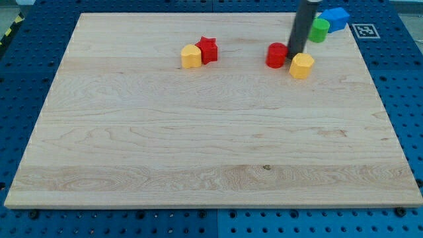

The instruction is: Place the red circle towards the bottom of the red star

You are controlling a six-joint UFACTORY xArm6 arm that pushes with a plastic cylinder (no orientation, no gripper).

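1. A short red circular block (276,55), a squat plastic-looking cylinder with a flat top, sits near the view's top of the pale wooden board (211,152), right of centre.
2. The dark rod comes down from the view's top edge, and my tip (295,53) rests just beside the red circular block on its right side; whether the two touch cannot be told. The arm carries no pincer, so there is nothing to open or close.
3. A yellow rounded block (301,65) lies just below and to the right of my tip, close to the red circular block.
4. The red star-shaped block (208,49) stands well to the view's left of the red circular block, touching a second yellow rounded block (191,57) on its left.
5. A green block (319,30) and a blue block (336,18) crowd the board's top right corner, behind the rod.
6. Bare wood separates the red circular block from the red star-shaped block, and the board's whole lower half lies open down to its bottom edge.
7. Blue perforated table (406,99) surrounds the board.
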